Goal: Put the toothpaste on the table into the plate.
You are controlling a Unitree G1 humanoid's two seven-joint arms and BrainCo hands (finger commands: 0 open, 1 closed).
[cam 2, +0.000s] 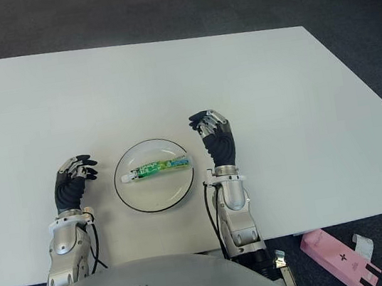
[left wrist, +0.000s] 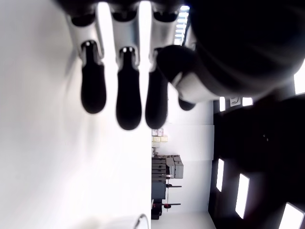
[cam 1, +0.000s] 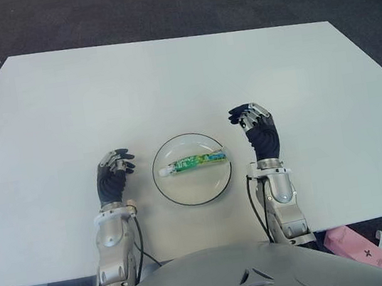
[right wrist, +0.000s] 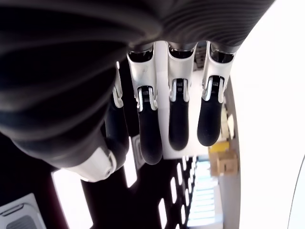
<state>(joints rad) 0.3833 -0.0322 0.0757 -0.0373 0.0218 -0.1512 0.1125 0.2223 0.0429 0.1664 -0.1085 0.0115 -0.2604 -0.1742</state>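
Right now, toothpaste: the green-and-white toothpaste [cam 1: 197, 161] lies flat inside the plate, lengthwise across it, white cap toward the robot's left, tail end toward the right rim.
Plate: a round white plate [cam 1: 184, 193] with a dark rim sits on the table in the near half, between the two hands.
Right hand: the right hand [cam 1: 260, 135] shows just beside the plate on its right, apart from the rim, fingertips bent inward to the left.
Right fingers: the right wrist view shows the fingers [right wrist: 151, 136] side by side, gently bent, nothing between them and the thumb, so this hand is empty.
Toothpaste versus right fingers: the tube's tail is near the right hand but inside the rim, not touching any finger.
Left hand: the left hand [cam 1: 113, 176] shows to the left of the plate, a little farther off than the right one.
Left fingers: loosely curled in the left wrist view [left wrist: 129, 100], holding nothing.
Table: a wide white table [cam 1: 167, 82].
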